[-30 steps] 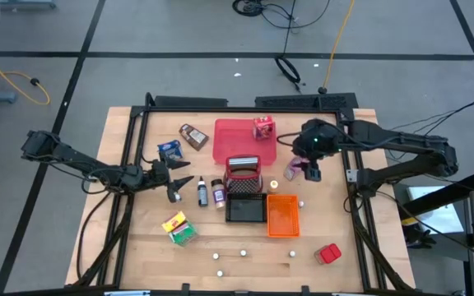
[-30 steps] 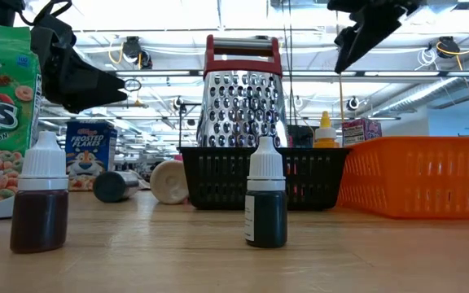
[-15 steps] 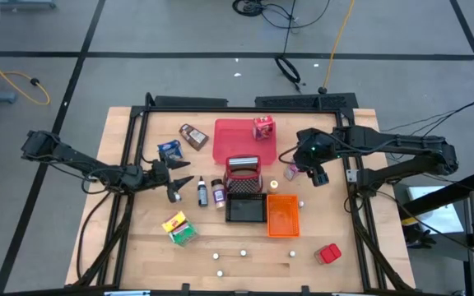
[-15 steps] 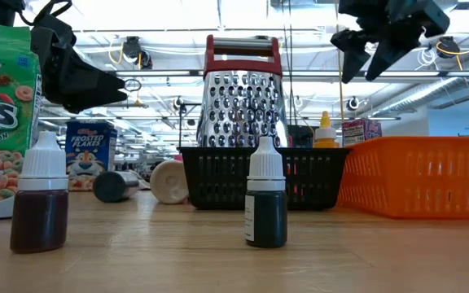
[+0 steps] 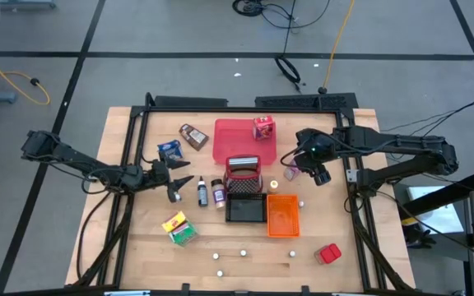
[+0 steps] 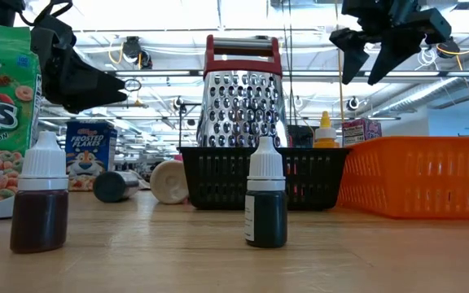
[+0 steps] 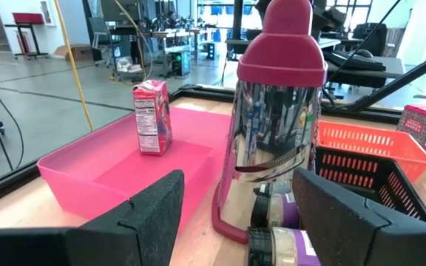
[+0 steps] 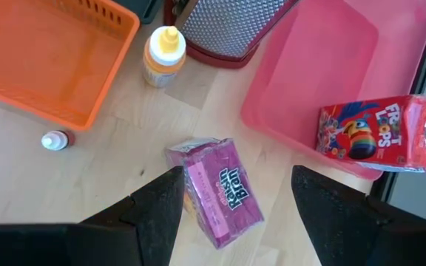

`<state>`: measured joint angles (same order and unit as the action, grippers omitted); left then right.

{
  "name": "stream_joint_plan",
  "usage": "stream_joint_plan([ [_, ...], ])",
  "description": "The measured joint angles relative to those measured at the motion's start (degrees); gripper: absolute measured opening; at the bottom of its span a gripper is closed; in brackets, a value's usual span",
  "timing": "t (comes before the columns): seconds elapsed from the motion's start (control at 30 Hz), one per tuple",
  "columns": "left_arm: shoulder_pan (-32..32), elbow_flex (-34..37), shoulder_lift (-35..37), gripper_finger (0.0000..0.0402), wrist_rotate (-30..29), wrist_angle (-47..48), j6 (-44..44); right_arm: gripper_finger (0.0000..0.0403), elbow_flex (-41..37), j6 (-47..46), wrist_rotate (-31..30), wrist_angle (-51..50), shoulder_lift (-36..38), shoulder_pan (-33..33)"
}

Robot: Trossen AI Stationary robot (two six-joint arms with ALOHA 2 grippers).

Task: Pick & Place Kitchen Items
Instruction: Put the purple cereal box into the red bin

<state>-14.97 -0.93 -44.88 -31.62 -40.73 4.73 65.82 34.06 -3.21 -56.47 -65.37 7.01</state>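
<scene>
We see the pink pouch (image 8: 217, 191) lying flat on the bare counter (image 5: 138, 238), beside the flat red tray (image 8: 331, 66) and near a small yellow squeeze bottle (image 8: 161, 55) — touching neither. Directly above it hangs the right pincer (image 8: 235, 207), its two dark fingers spread wide on either side of the pouch and holding nothing; the low view shows it well up off the counter. A red Froot Loops box (image 8: 379, 137) sits at the tray's edge (in the overhead view it stands in the tray's back corner).

Toward the middle, a steel grater (image 5: 243, 173) with a red handle stands next to the black wire basket (image 5: 245, 209), which touches the orange bin (image 5: 282, 215). Two small bottles, one dark and one beige, lie just left of the grater. Farther left lie a blue box (image 5: 169, 150) and a brown pouch (image 5: 192, 136), and near the front a yellow-green box (image 5: 179, 228), a red pack (image 5: 328, 254) and a few small upright dropper bottles with white caps (image 5: 243, 255).

The left pincer (image 5: 177, 182) waits on the left side between the blue box and the bottles — its fingers are parted and empty.
</scene>
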Motion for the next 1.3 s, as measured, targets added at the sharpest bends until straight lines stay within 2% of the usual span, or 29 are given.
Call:
stream_joint_plan([
  [0.37, 0.00, 0.00, 0.00, 0.0255, -0.02, 0.04, 0.00, 0.0242, -0.62, -0.10, 0.22, -0.39, -0.17, 0.00],
  [0.53, 0.01, 0.00, 0.00, 0.0255, -0.02, 0.04, 0.00, 0.0242, -5.90, 0.73, 0.21, 1.75, -0.23, 0.00],
  [0.7, 0.01, 0.00, 0.00, 0.0255, -0.04, 0.05, 0.00, 0.0242, -10.39, 4.17, -0.01, 8.13, -0.23, 0.00],
  [0.8, 0.01, 0.00, 0.00, 0.0255, -0.04, 0.04, 0.00, 0.0242, -10.95, 4.64, -0.01, 11.01, -0.21, 0.00],
  [1.3, 0.01, 0.00, 0.00, 0.0255, -0.04, 0.07, -0.02, 0.0242, -12.66, 6.14, 0.14, 12.00, -1.22, 0.00],
])
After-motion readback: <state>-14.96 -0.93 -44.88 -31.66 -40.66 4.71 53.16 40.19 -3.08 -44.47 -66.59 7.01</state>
